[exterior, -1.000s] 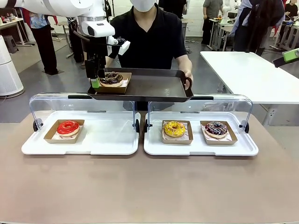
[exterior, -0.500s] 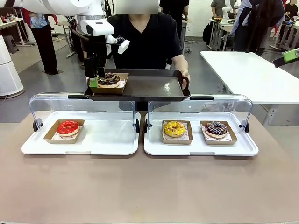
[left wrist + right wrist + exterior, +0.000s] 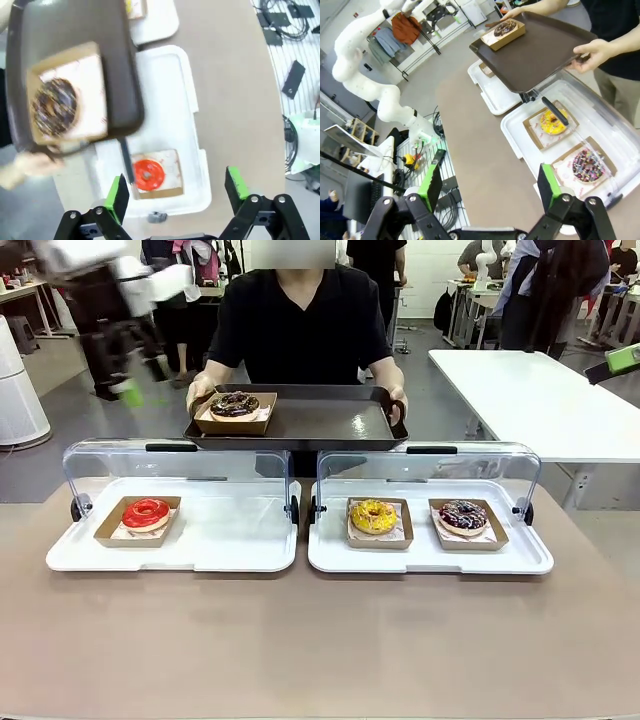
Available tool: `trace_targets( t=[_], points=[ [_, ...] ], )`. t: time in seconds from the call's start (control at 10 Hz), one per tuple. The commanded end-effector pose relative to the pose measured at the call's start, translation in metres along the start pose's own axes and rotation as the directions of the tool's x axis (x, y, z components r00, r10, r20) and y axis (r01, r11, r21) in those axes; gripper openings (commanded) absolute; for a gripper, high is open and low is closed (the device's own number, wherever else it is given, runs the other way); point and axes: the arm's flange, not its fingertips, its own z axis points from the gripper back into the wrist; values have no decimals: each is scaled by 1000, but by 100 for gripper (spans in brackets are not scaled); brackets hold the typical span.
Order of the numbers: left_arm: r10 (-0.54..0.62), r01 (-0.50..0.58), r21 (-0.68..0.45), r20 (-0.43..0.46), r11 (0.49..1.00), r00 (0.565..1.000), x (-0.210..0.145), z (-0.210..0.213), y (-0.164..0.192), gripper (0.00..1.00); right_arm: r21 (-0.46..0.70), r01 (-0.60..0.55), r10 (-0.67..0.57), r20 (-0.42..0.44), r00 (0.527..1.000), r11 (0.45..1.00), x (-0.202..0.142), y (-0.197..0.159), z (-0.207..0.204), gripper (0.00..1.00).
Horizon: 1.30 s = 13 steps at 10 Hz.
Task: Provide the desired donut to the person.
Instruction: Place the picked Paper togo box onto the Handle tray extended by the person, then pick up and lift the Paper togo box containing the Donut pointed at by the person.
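Workshop floor with other tables at the back. In front, a brown surface (image 3: 320, 640) carrying two white display trays side by side, clear lids tipped back. In the left display tray (image 3: 215, 545), a red donut (image 3: 146, 512) in a cardboard boat. In the right display tray (image 3: 430, 558), a yellow donut (image 3: 373, 515) beside a dark sprinkled donut (image 3: 463, 515), each in its own boat.

Across the surface, the person (image 3: 300, 320) in a black shirt, gripping a dark serving tray (image 3: 330, 425) at both ends, above the raised lids. On that serving tray, at the end toward the robot's left, the chocolate donut (image 3: 235, 404) in its cardboard boat, close to the person's fingers.

Left hand (image 3: 176, 186) spread wide in its wrist view, green pads (image 3: 120, 197) far apart with nothing between them, red donut and serving tray below. In the front view, a blur up and to the left of the serving tray, apart from the chocolate donut.

Right hand (image 3: 490, 189) likewise spread wide, holding nothing, high over the robot's side of the surface, well back from both display trays.
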Motion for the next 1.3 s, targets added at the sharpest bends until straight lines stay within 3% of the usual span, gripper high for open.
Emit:
trace_targets(
  t=[0.0, 0.3, 0.5, 0.6, 1.2],
  points=[
    [2, -4, 61, 38, 998, 999, -58, -10, -64, 100, -1, -2, 2, 12, 1000, 1000, 1, 1, 0, 100],
    [87, -98, 94, 109, 991, 990, -118, -16, -91, 100, -1, -2, 2, 12, 1000, 1000, 1, 1, 0, 100],
    [185, -190, 108, 55, 976, 981, -111, -11, -82, 100, -1, -2, 2, 12, 1000, 1000, 1, 1, 0, 100],
    [115, -122, 73, 95, 990, 989, -128, -12, -97, 100, -1, -2, 2, 12, 1000, 1000, 1, 1, 0, 100],
    [115, -122, 73, 95, 990, 989, -128, -12, -97, 100, -1, -2, 2, 12, 1000, 1000, 1, 1, 0, 100]
  ],
)
